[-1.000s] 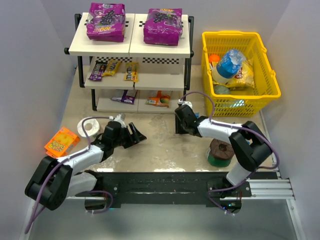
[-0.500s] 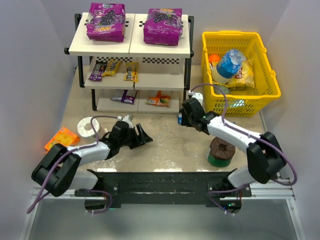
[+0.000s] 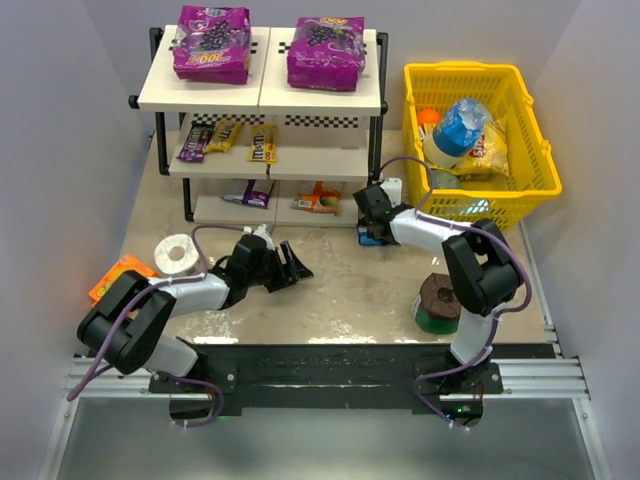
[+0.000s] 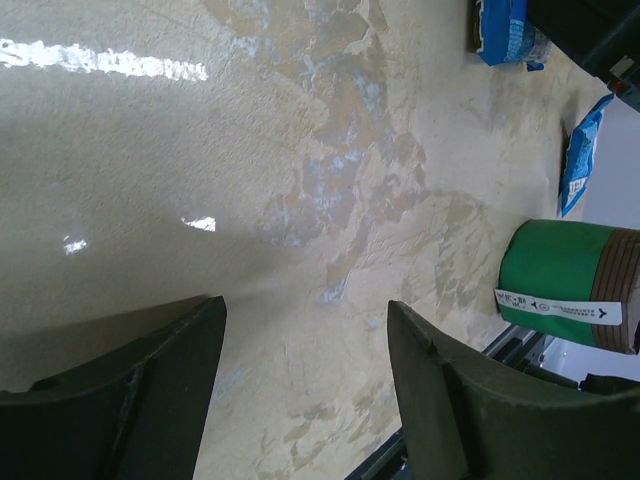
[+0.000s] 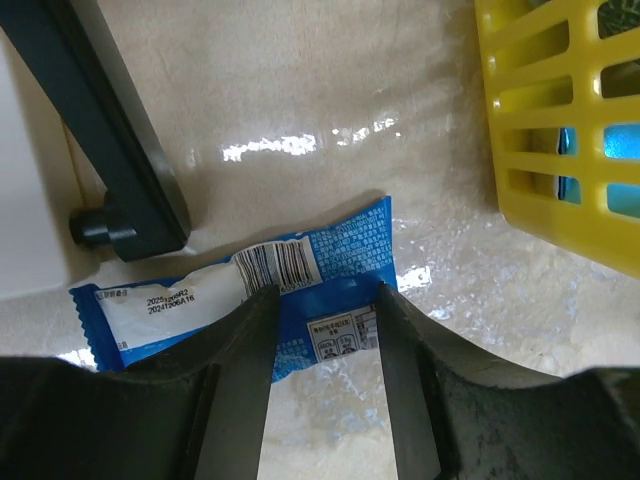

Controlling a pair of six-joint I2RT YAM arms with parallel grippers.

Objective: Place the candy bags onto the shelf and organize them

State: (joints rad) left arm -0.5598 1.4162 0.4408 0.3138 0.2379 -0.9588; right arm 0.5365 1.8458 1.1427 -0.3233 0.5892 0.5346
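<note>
The shelf carries two large purple candy bags on its top board, small dark-purple and yellow bags on the middle tier, and a purple and an orange bag on the bottom tier. A blue candy bag lies flat on the table by the shelf's right front foot. My right gripper is open, its fingers straddling the bag's near edge; from above it hovers over the bag. My left gripper is open and empty over bare table.
A yellow basket with a bottle and a yellow bag stands right of the shelf, close to the blue bag. A green-brown roll sits at front right. A white tape roll and an orange box lie at left.
My right gripper has swung back and right to the shelf's right foot, over the blue bag. My left gripper has slid to the right across the table, still open.
</note>
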